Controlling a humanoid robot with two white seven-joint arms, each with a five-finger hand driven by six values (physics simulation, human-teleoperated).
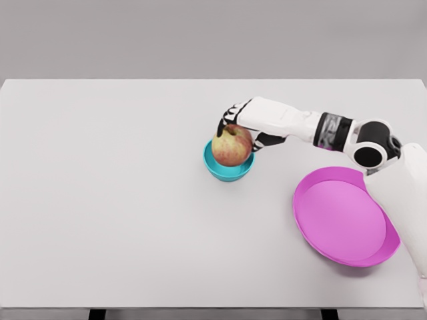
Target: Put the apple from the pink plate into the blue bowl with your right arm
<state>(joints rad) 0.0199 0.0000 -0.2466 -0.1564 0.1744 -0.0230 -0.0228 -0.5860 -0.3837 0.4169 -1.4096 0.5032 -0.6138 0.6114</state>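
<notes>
Your right hand (pixel 241 127) reaches in from the right and has its fingers curled over the top and far side of the apple (pixel 232 145), gripping it. The apple sits in the mouth of the blue bowl (pixel 228 171), filling most of it; whether it rests on the bottom or hangs just above, you cannot tell from here. The pink plate (pixel 343 217) lies bare, well apart at the lower right of the worktop (pixel 107 200).

Watch the release. The bowl looks small and light for this apple, so a fingertip dragging on the fruit as you open could tip or slide the bowl. If the apple is not fully seated, letting go could bounce it over the rim. Lifting sideways risks the thumb catching the rim.
</notes>
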